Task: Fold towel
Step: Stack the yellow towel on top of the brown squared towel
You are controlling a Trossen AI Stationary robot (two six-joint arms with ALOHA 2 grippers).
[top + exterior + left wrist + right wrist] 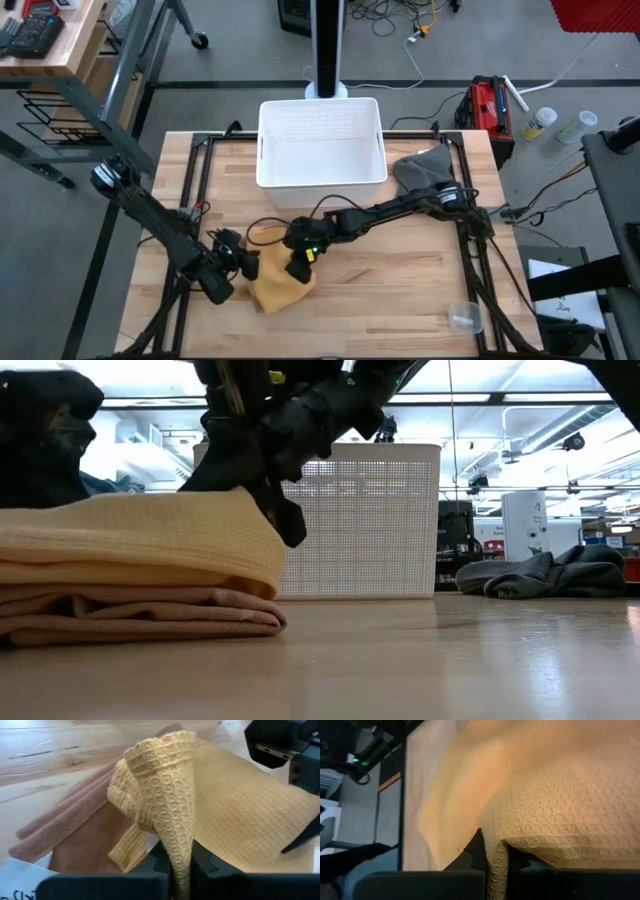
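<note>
Seeing both grippers clamped on the yellow waffle-weave towel [280,288] at the table's front: left gripper [180,865] pinches a bunched corner, right gripper [496,865] an edge. The low and left wrist views show a pink towel [140,615] beneath. Farther off: white perforated plastic basket [320,140], crumpled grey cloth [422,168].

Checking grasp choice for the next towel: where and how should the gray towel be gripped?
The gray towel lies crumpled beside the basket, with no flat edge showing. Probably pinch a raised fold at its top, from straight above. Both the left gripper and the right gripper hold the yellow towel now.
</note>
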